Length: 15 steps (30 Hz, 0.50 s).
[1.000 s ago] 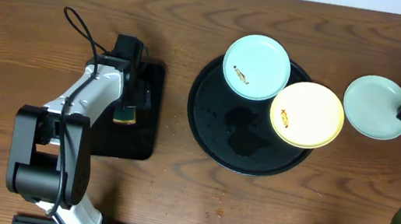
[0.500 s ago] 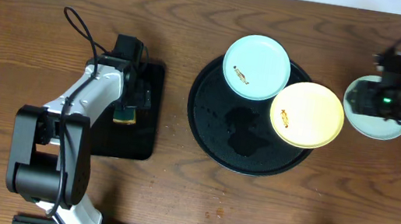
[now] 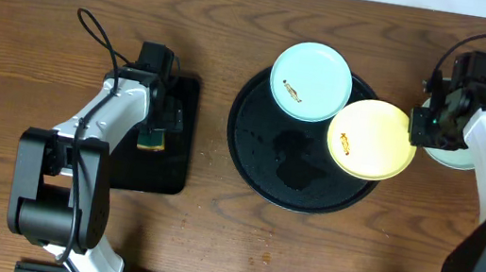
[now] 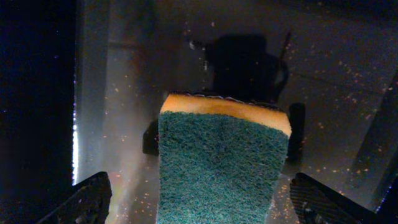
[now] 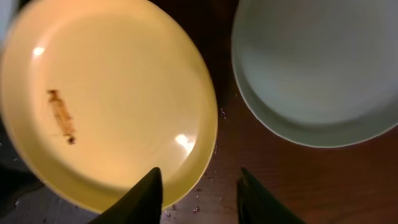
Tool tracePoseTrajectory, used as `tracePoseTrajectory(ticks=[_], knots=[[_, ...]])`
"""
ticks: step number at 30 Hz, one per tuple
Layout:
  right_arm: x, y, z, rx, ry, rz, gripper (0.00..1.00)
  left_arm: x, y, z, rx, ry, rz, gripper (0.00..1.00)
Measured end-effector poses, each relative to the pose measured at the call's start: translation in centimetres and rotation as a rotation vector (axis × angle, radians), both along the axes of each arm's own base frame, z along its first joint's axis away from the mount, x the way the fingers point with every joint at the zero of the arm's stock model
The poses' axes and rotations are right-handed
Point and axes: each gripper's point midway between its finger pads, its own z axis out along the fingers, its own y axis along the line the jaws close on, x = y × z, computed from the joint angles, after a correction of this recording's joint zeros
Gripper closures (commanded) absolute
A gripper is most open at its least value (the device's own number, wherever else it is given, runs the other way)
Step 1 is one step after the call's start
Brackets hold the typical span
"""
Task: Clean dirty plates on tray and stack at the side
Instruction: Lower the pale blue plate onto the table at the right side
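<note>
The large round black tray holds a pale mint-blue plate with a brown smear near its centre and a pale yellow plate with a brown smear on its left side. A second mint-blue plate lies on the table right of the tray, mostly hidden by my right arm; the right wrist view shows it clean. My right gripper is open, its fingertips above the yellow plate's right rim. My left gripper is open around a green-and-yellow sponge.
The sponge lies on a smaller rectangular black tray at the left. Bare wooden table surrounds both trays.
My right arm has swung in from the far right edge, over the clean mint-blue plate, to the yellow plate's right rim. The left arm has not moved.
</note>
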Motion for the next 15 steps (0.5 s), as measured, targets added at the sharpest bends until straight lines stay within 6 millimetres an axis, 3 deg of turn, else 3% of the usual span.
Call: tracePoseTrajectory(ticks=[8,15], knots=[[-0.4,-1.7,-4.8,0.011,0.121,-0.056,0.82,0.0,0.0,0.0,0.000,0.000,0.000,0.08],[-0.3,-1.3,-6.0,0.046,0.133,-0.058,0.99,0.0,0.0,0.0,0.000,0.000,0.000,0.08]])
